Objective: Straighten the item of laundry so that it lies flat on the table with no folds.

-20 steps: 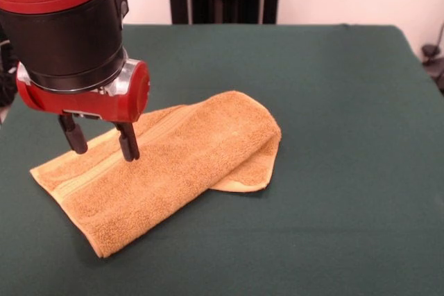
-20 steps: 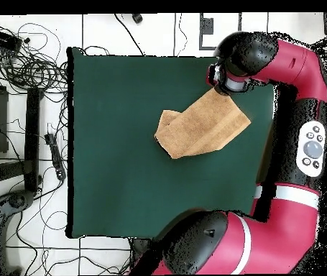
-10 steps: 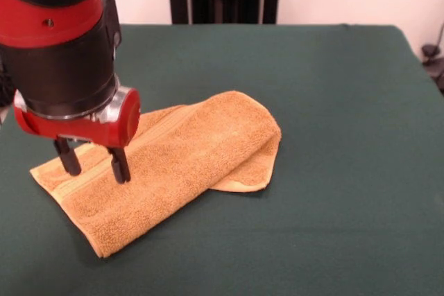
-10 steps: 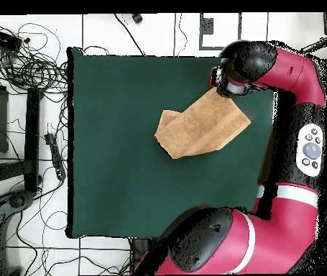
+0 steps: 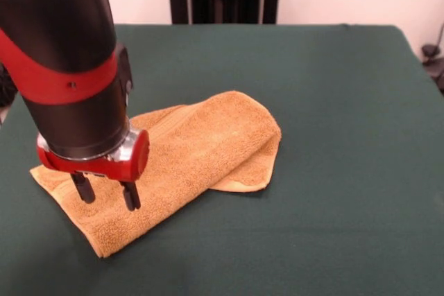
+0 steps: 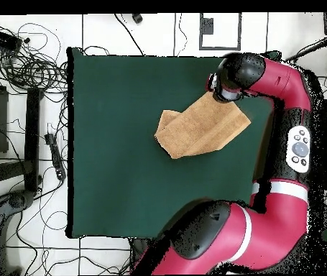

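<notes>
The gripper stood with its two fingers parted and empty, directly above the lower-left end of the towel, whose long axis ran from lower left to upper right across the middle-left of the table. The front view showed the finger gap and the doubled right end with a lower layer peeking out. The overhead view hid the fingers under the wrist, though it gave the towel's angular outline at centre-right.

Robotics lab; floor cables

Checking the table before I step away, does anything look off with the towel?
The towel is not flat: its right end is folded over on itself, with a lower layer peeking out below. It also lies askew on the table. The open gripper hovers at its left end. No damage shows.
</notes>
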Tool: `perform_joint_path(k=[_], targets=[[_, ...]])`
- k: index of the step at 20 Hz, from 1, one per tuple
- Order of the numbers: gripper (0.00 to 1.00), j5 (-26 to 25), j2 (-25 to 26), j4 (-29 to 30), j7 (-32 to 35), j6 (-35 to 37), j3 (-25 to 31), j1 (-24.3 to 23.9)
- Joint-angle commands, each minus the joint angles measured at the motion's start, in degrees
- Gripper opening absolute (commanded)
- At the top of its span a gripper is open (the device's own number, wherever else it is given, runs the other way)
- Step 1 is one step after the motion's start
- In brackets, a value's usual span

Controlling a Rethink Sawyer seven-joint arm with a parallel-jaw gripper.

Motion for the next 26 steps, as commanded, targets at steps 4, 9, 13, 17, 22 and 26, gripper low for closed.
perform_joint_path(k=[4, 9, 13, 17, 22, 26], targets=[[1.0, -1.68, 2.18, 8.22, -5.54, -5.13, 1.98, 1.41], [1.0, -2.29, 4.83, 7.03, -5.28, -6.46, 1.83, 1.07], [1.0, -2.27, 4.74, 8.26, -5.72, -7.44, 1.64, 0.6], [1.0, -3.22, 6.88, 6.36, -6.54, -8.61, 1.45, 0.26], [1.0, -3.64, 7.02, 6.75, -7.89, -9.74, 1.49, -0.16], [1.0, -3.58, 6.58, 7.95, -8.34, -10.74, 1.56, -0.79]])
